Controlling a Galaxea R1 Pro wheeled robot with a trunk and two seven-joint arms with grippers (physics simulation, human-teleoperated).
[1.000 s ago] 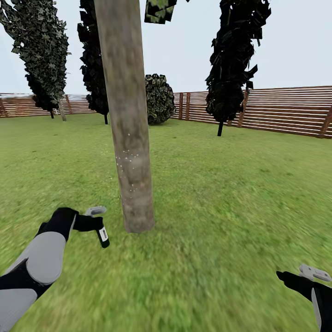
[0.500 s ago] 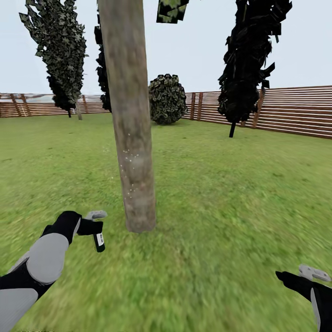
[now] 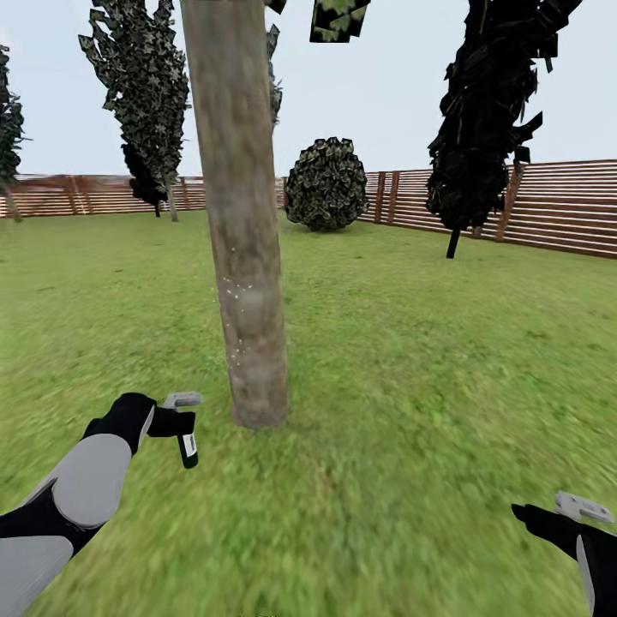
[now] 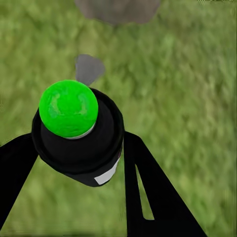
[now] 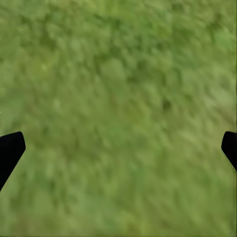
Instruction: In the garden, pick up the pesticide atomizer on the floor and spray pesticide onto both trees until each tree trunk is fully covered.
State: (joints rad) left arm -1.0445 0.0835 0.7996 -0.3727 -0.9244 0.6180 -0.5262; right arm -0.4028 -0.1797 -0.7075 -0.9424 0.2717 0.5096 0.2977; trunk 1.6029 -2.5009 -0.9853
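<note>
Black left hand (image 3: 182, 422) grips the small black pesticide atomizer (image 3: 188, 448) beside the speckled grey-brown tree trunk (image 3: 242, 257); right hand (image 3: 583, 507) spread wide, empty.

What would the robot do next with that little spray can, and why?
Probably lift the left gripper and aim the atomizer at the trunk. The can hangs pointing down at the grass, and white specks cover only a small patch of bark.
</note>
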